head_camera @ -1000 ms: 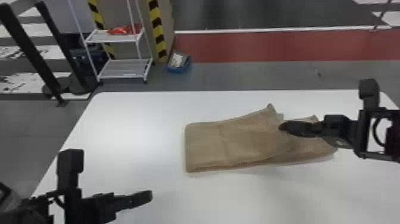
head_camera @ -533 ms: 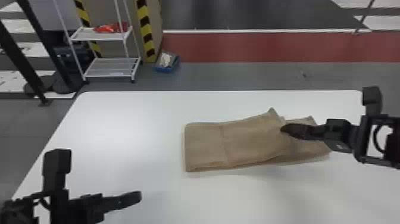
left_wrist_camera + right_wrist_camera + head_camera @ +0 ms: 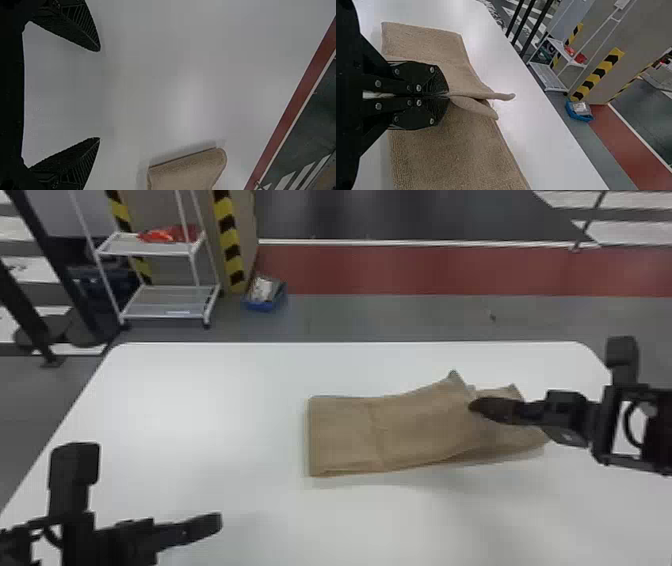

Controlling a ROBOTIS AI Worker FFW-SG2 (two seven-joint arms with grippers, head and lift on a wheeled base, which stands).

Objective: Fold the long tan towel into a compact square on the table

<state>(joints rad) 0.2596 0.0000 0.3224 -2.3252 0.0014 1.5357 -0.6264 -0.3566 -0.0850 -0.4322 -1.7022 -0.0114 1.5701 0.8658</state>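
Tan towel (image 3: 345, 435): a plain cloth with a short, fuzzy nap, partly folded; a flat strip, longer from left to right than from near to far.
Position: on the white table (image 3: 200, 415), right of its middle.
Left end (image 3: 317, 435): flat and squared, with a straight edge running near to far.
Crosswise line (image 3: 375, 435): a faint mark from near to far across the left portion.
Near edge (image 3: 400, 470): layers visible one over another, slanting slightly farther away towards the right.
Pinched ridge (image 3: 482, 95): cloth gathered upright in the right portion, its two lips standing apart at the far side.
Right end (image 3: 530, 440): a lower portion extending beyond the ridge, loosely rumpled, with a small raised far corner (image 3: 512, 391).
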